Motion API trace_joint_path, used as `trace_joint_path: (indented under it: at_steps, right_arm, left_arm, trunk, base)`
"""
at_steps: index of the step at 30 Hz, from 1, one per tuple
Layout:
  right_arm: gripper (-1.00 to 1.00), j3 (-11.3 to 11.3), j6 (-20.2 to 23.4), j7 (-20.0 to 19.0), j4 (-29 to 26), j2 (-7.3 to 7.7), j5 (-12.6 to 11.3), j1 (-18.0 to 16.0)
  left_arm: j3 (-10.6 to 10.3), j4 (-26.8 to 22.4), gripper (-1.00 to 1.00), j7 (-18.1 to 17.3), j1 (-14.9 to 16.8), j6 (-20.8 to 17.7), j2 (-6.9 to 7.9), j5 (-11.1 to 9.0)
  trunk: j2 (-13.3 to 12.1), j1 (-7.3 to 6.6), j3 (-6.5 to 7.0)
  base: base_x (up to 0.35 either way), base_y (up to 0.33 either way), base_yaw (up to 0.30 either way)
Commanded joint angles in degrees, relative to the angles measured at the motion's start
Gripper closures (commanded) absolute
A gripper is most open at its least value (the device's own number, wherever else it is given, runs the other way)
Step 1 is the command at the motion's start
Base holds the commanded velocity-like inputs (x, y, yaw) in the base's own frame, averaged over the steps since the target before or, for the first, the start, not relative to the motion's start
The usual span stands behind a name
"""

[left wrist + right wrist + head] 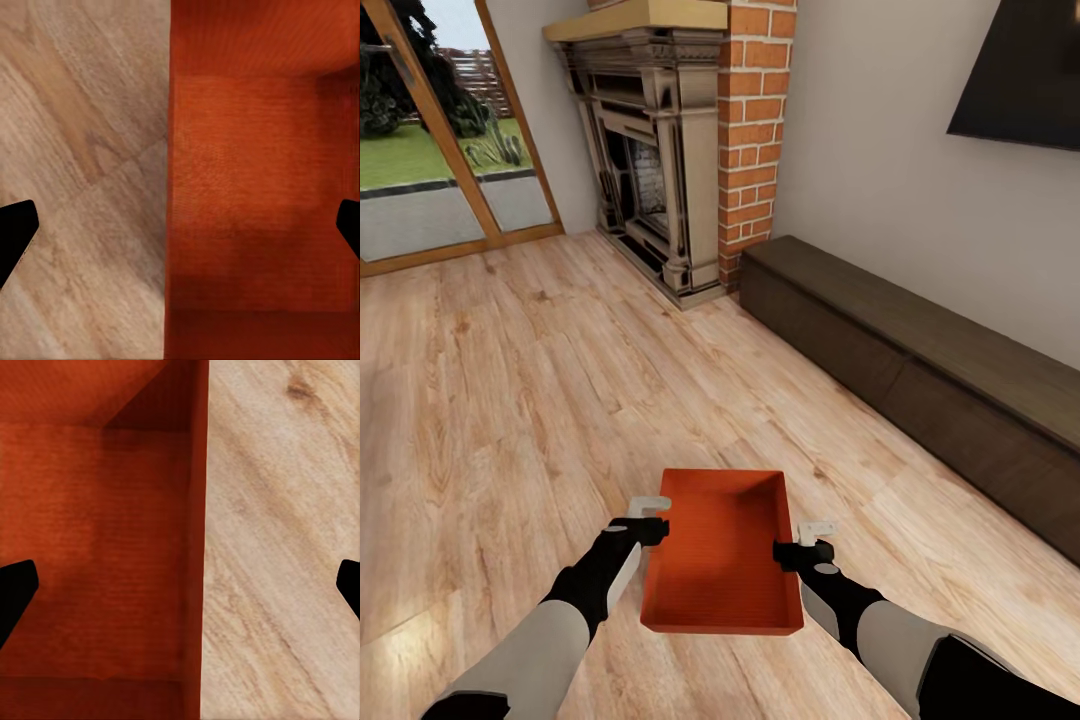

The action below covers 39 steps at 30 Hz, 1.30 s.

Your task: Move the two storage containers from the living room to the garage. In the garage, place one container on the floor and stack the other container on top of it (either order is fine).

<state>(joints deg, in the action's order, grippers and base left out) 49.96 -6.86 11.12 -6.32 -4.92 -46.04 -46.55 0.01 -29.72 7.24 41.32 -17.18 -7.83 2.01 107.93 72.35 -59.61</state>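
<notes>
Head view puts one storage container (pixel 722 560) on the living-room plank floor (pixel 510 420) between my arms. My left hand (pixel 651 520) and right hand (pixel 807 541) each stand open astride a long wall, gripping nothing. I judge it light, thin-walled, flexy: pinch both rims mid-length.

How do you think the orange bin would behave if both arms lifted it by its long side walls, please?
The orange bin is empty, so it is probably light. Its walls look thin and finely ribbed, so they may flex under a squeeze. With the left claw and right claw at opposite walls, it should stay level, though uneven lifting could tilt it.
</notes>
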Motion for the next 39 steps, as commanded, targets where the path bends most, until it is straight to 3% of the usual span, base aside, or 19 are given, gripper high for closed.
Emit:
trace_joint_path:
  at_steps: [1,33,36,39]
  right_arm:
    - [-1.00,0.49,-0.17,0.22,0.00,0.00,-0.54,-0.03]
    - [-1.00,0.49,-0.17,0.22,0.00,0.34,-0.54,-0.03]
    - [-1.00,0.49,-0.17,0.22,0.00,0.35,-0.54,-0.03]
    - [-1.00,0.49,-0.17,0.22,0.00,0.30,-0.54,-0.03]
  left_arm:
    - [-0.05,-0.35,-1.00,0.17,0.00,-0.38,-0.01,0.23]
    - [-0.15,0.17,-1.00,0.57,0.01,-0.63,-0.10,-0.11]
    - [-0.16,1.76,-1.00,0.74,0.00,-0.65,-0.14,-0.09]
    - [0.00,7.07,-1.00,0.80,-0.01,-0.32,-0.17,0.05]
  trunk:
    - [0.02,-0.01,-0.04]
    - [0.02,-0.01,-0.04]
    - [0.02,-0.01,-0.04]
    - [0.02,-0.01,-0.04]
  base:
    - [0.000,0.000,0.000]
    - [0.000,0.000,0.000]
    - [0.000,0.000,0.000]
    - [0.000,0.000,0.000]
